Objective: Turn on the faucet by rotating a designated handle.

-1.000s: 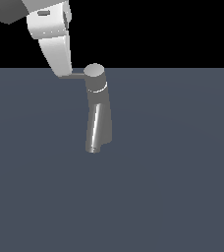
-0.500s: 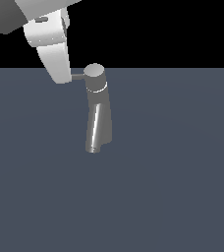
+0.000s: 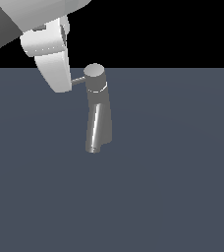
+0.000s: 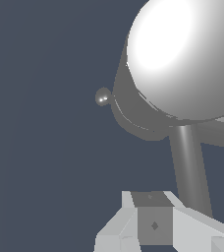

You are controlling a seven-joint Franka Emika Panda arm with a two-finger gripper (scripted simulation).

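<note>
The handle (image 3: 78,81) is what I must turn, so I begin at my tool and go outward from there. In the exterior view the gripper (image 3: 60,83) hangs from above at that view's left, and its white finger body covers the far end of the handle, so I judge it is brought there on purpose to push the rod sideways. Whether the jaws are spread or pressed together I cannot tell: the exterior view shows only one broad white shape. In the wrist view the gripper (image 4: 155,229) appears only as a pale block with sloped parts, with the handle (image 4: 187,167) running just beside it, touching or nearly touching. The handle is a thin grey rod that goes out level from the round cap (image 3: 94,72) toward the exterior view's left. The cap sits on a pale ring on top of the faucet (image 3: 98,120), a grey tapered column that leans a little and stands on the flat dark grey floor (image 3: 182,197). I think the far end is chosen because there a small push turns the cap most easily.
</note>
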